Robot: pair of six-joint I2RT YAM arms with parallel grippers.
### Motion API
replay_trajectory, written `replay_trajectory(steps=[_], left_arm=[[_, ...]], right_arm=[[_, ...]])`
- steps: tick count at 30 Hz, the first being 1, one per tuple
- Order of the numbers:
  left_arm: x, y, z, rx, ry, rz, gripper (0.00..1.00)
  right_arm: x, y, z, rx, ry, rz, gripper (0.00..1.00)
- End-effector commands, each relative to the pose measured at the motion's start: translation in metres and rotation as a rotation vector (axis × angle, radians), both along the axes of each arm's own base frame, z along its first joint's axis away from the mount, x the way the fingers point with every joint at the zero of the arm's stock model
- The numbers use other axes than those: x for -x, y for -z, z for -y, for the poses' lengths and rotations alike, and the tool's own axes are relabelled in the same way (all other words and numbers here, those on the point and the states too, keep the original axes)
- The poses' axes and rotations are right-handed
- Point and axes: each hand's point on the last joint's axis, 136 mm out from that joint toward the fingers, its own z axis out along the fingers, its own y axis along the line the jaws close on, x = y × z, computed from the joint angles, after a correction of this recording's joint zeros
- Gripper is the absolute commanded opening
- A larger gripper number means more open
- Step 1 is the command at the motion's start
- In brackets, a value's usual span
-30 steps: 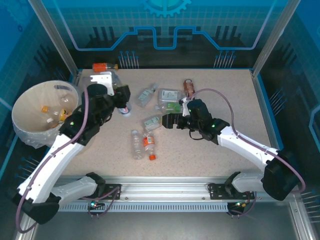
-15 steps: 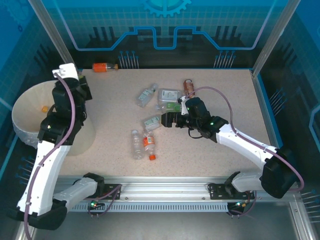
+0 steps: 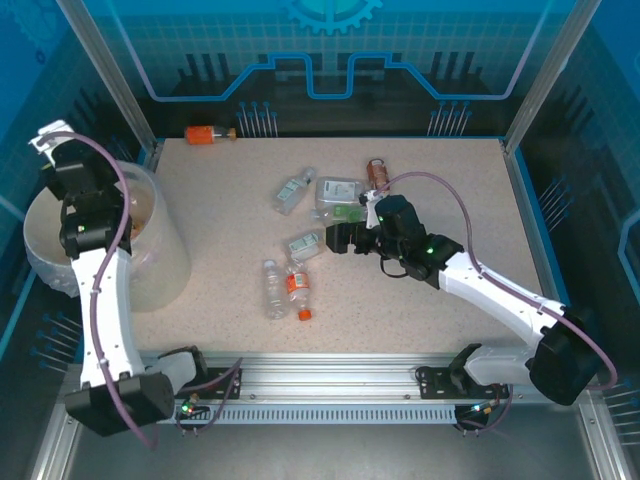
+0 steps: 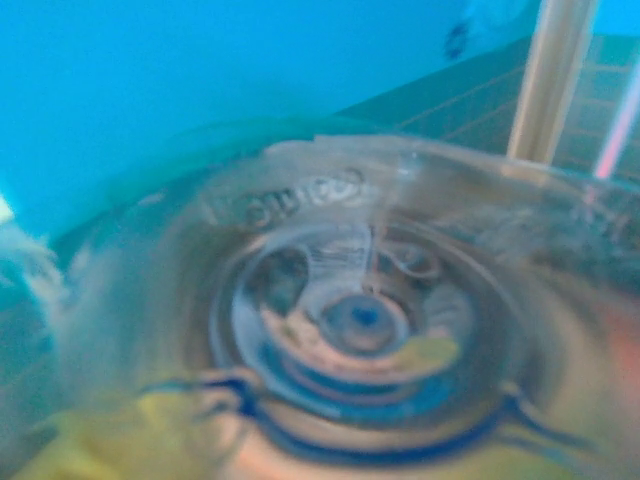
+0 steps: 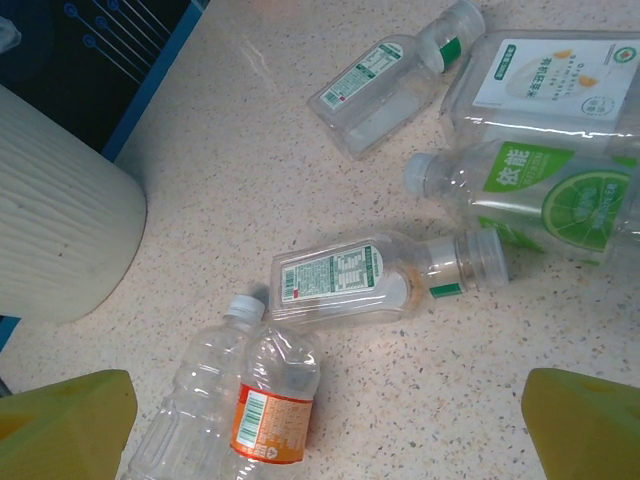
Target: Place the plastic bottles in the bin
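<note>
A big cream bin (image 3: 165,255) stands at the table's left edge. The left arm reaches over it. The left gripper (image 3: 78,195) is clenched, and its wrist camera looks straight at the round base of a clear bottle (image 4: 365,320), blurred and very close, apparently grasped above the bin. Loose plastic bottles (image 3: 335,190) lie scattered mid-table, well apart from the bin. The right gripper (image 5: 325,425) hangs over them, jaws released wide. Just ahead of its fingertips a white-label bottle (image 5: 350,275) lies on its side, cap to the right. Its long axis runs across the view, in line with the jaws' closing direction. The right arm is clearly nearer, and a wrist turn looks necessary to span the bottle's width.
</note>
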Motion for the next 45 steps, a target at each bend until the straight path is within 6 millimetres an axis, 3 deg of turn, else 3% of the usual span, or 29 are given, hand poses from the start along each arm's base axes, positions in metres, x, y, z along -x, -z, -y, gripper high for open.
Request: replay_trajectory(steps=[1, 8, 15, 19, 21, 27, 32, 37, 45], left_arm=[[-0.014, 0.009, -0.025, 0.068, -0.011, 0.105, 0.46], [-0.034, 0.053, -0.051, 0.108, -0.052, 0.066, 0.48], [-0.038, 0.075, -0.064, 0.088, -0.11, 0.082, 0.52], [-0.04, 0.086, -0.065, 0.134, -0.123, 0.076, 0.62], [-0.038, 0.088, -0.066, 0.152, -0.14, 0.076, 0.7], [-0.032, 0.083, -0.06, 0.21, -0.153, 0.097, 0.87], [-0.021, 0.072, -0.05, 0.259, -0.162, 0.16, 0.98], [-0.014, 0.064, -0.041, 0.317, -0.162, 0.236, 0.99], [-0.024, 0.027, 0.02, 0.395, 0.06, 0.369, 0.99]], right_arm=[[0.007, 0.004, 0.005, 0.053, -0.001, 0.016, 1.0], [0.013, 0.003, 0.012, 0.086, 0.018, 0.026, 1.0], [0.018, -0.001, 0.02, 0.087, 0.027, 0.045, 1.0], [0.019, -0.006, 0.029, 0.078, 0.066, 0.065, 1.0], [0.022, 0.004, 0.037, 0.09, 0.095, 0.051, 1.0], [0.023, 0.007, 0.056, 0.083, 0.182, 0.047, 1.0], [0.023, 0.007, 0.06, 0.063, 0.205, 0.044, 1.0], [0.022, 0.007, 0.063, 0.046, 0.218, 0.051, 1.0], [0.022, 0.011, 0.064, 0.032, 0.227, 0.043, 1.0]])
